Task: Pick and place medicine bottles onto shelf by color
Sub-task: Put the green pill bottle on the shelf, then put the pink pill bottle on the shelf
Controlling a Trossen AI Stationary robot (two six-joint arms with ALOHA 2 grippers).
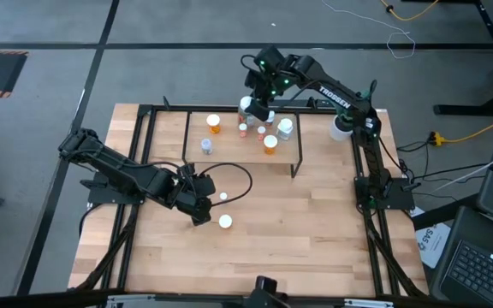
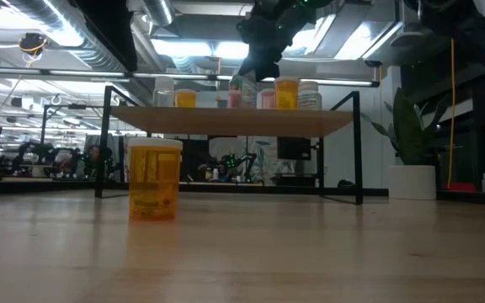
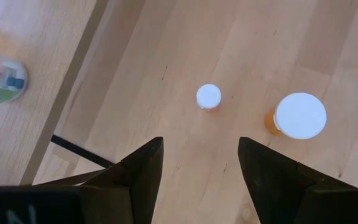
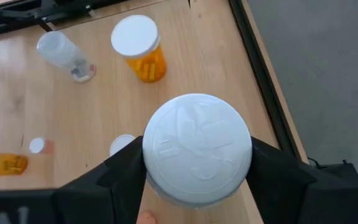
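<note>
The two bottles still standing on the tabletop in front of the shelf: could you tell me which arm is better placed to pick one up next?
Probably the left. The left gripper hangs open right beside the small bottle and the larger orange bottle, while the right gripper is over the shelf, opening around a white-capped bottle.

Even overhead light on the table; low view dim, backlit.
</note>
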